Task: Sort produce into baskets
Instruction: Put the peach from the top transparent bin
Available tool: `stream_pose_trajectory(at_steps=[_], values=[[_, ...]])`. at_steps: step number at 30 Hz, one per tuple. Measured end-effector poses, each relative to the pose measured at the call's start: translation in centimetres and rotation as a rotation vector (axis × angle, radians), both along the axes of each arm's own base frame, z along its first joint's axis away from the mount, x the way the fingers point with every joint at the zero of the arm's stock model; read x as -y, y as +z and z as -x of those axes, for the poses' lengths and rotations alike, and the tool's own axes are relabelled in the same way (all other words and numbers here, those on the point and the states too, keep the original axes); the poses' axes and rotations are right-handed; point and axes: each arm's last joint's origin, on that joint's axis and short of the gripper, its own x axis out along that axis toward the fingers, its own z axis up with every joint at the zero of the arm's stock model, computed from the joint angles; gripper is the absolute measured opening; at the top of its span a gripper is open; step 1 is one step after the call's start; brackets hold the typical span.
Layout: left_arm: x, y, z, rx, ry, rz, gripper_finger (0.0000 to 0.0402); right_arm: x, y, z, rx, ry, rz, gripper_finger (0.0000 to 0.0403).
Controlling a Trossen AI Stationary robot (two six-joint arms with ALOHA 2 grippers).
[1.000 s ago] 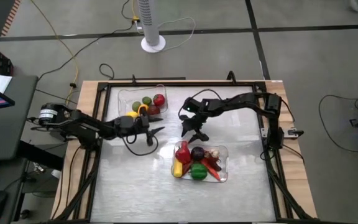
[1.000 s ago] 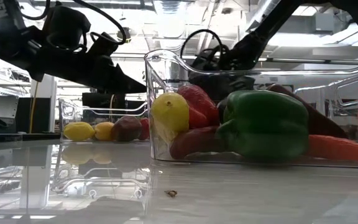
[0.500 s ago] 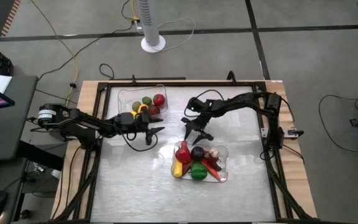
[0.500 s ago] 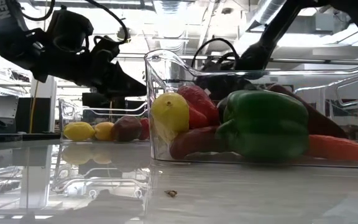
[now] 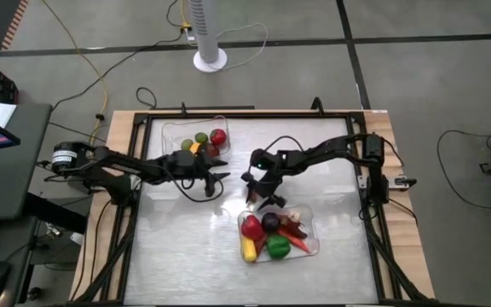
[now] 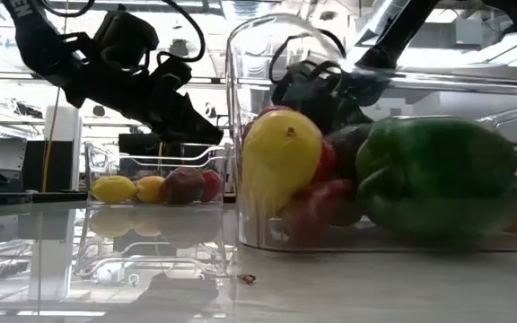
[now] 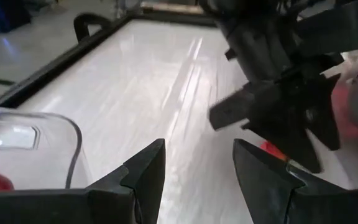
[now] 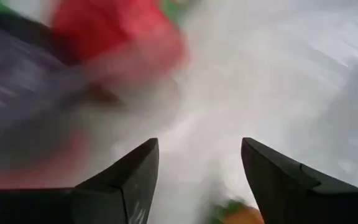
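Right wrist view badly smeared: ahead of the right gripper [image 8: 194,168], a red blur [image 8: 120,31] and a dark blur [image 8: 17,68], neither identifiable. Orange-green scrap [image 8: 235,213] between the jaws, cut off by the frame edge.

Left wrist view: clear tray [image 7: 36,146] beside the jaws, only one corner showing.

Low view: near tray [image 6: 366,135] runs off the right edge; green pepper [image 6: 438,184] hides produce behind.

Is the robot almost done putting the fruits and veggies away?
It looks nearly done. Every piece in view but one sits in a basket: round ones in the far basket, the pepper, lemon and others in the near basket. Neither gripper holds anything: the right gripper is at the near basket's edge, the left gripper beside the far one. One loose piece shows.
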Motion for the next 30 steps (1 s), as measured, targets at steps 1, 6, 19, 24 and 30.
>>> stream_pose_trajectory(at_steps=[1,6,19,24,30], values=[[0.0,0.0,-0.1,-0.013,0.000,0.003,0.0173,0.0,0.0,-0.1,-0.002,-0.026,0.028,0.0256],[0.0,0.1,-0.3,-0.049,-0.009,-0.007,0.0173,0.7,0.0,-0.1,0.007,-0.069,0.062,0.0256],[0.0,0.0,-0.3,-0.066,-0.018,-0.027,0.0173,2.7,-3.3,-0.8,-0.031,-0.070,-0.019,0.0216],[0.0,-0.2,-0.2,-0.083,-0.019,-0.025,0.0173,2.9,-3.4,-0.8,-0.039,-0.079,-0.033,0.0152],[0.4,1.4,0.1,-0.015,-0.131,-0.086,0.0173,3.8,-2.0,-0.3,-0.101,-0.178,-0.048,0.0109]])
